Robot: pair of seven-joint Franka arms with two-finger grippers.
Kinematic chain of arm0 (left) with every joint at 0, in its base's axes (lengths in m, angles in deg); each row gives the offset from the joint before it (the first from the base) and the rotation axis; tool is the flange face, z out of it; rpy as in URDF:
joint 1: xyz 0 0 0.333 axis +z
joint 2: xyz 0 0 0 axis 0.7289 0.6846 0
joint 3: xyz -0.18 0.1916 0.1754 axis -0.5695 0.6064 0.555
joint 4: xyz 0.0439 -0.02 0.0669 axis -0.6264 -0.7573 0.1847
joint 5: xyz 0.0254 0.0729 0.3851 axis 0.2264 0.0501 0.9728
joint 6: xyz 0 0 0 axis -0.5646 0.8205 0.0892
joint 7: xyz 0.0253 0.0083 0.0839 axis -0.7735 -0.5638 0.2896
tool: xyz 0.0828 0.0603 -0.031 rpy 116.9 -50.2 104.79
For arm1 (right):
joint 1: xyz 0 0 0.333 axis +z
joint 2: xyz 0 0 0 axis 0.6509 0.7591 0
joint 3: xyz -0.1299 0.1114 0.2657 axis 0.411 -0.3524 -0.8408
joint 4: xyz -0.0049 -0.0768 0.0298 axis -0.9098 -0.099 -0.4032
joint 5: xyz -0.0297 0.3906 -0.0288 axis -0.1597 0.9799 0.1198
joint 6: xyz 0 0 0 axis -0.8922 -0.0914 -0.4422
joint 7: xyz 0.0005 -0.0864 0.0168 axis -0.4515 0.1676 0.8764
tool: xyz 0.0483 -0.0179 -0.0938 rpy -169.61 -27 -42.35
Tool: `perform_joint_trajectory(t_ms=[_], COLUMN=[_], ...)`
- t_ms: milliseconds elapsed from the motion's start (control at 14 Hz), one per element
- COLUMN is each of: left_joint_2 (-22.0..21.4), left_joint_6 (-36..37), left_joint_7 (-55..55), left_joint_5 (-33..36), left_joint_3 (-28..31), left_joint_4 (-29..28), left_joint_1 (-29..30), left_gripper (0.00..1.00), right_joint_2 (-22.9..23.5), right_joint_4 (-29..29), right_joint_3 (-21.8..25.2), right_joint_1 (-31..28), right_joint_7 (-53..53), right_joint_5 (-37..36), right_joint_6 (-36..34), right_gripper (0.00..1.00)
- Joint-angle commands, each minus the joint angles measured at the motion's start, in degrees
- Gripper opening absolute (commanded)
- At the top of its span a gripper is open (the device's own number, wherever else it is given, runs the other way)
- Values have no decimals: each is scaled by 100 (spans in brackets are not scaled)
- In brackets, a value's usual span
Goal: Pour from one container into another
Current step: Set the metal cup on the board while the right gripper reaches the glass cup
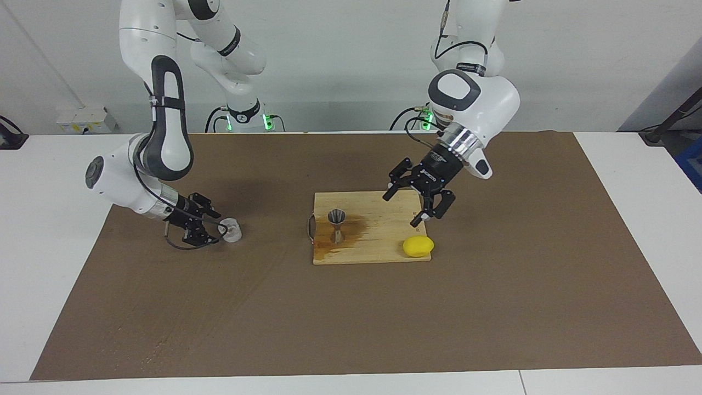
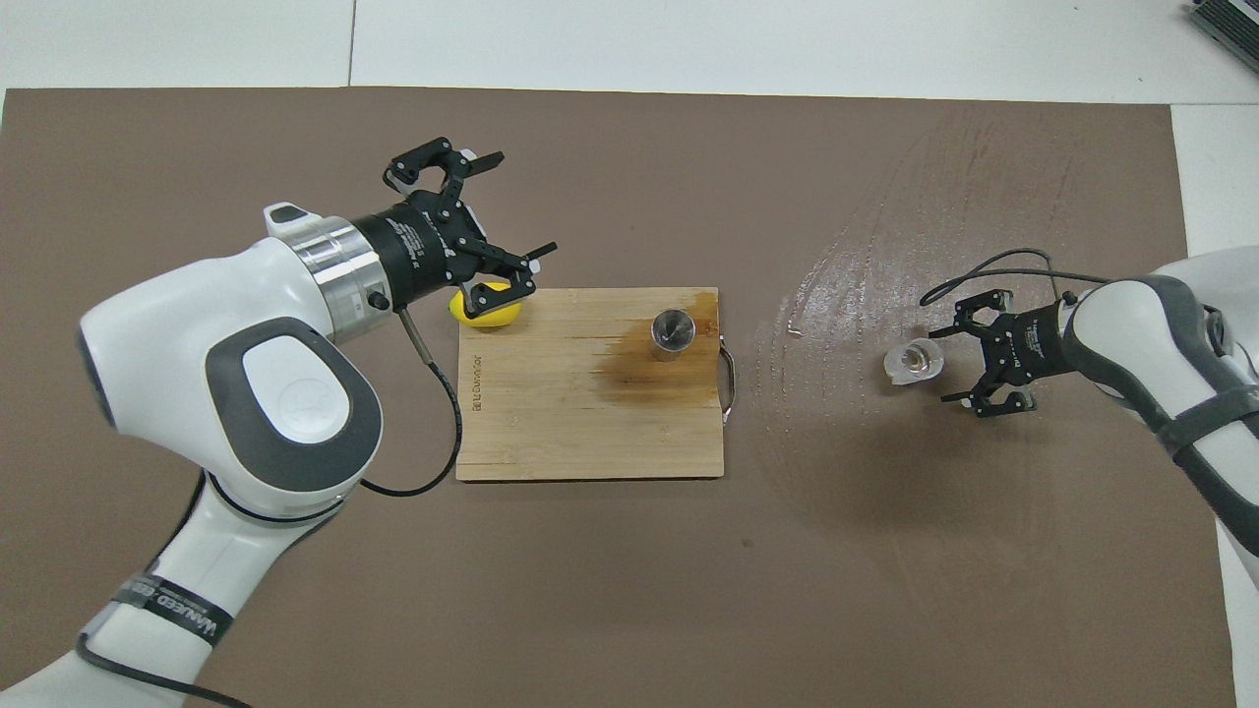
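The small clear cup [image 1: 231,230] stands on the brown mat toward the right arm's end of the table; it also shows in the overhead view [image 2: 913,362]. My right gripper [image 1: 215,226] [image 2: 942,366] is low at the mat and open, its fingertips at the cup's side, not closed on it. The silvery hourglass jigger [image 1: 337,223] [image 2: 673,332] stands upright on the wooden board [image 1: 378,244] [image 2: 590,423]. My left gripper [image 1: 400,211] [image 2: 526,202] is open and empty, raised over the board's corner near the lemon.
A yellow lemon [image 1: 418,246] [image 2: 492,310] lies at the board's corner toward the left arm's end. A dark wet stain [image 1: 359,225] spreads on the board beside the jigger. Wet streaks [image 2: 856,265] mark the mat between board and cup.
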Motion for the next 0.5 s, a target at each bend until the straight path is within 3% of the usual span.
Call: perform_joint_trajectory(t_ms=[0, 214, 427], left_joint_2=[100, 109, 118], left_joint_6=[-240, -899, -622], left_joint_7=[107, 116, 64], left_joint_5=[1466, 3357, 5306], left_joint_3=[-40, -40, -40], left_joint_4=[264, 264, 396], left_joint_1=[305, 744, 1289], left_gripper=[100, 100, 100], right_joint_2=[45, 45, 37], right_joint_4=[-217, -314, -367], right_joint_3=[-28, -28, -28], right_joint_1=[25, 200, 298], right_joint_7=[243, 234, 190], right_joint_5=[342, 631, 834], right_joint_6=[316, 544, 580], right_gripper=[93, 94, 93])
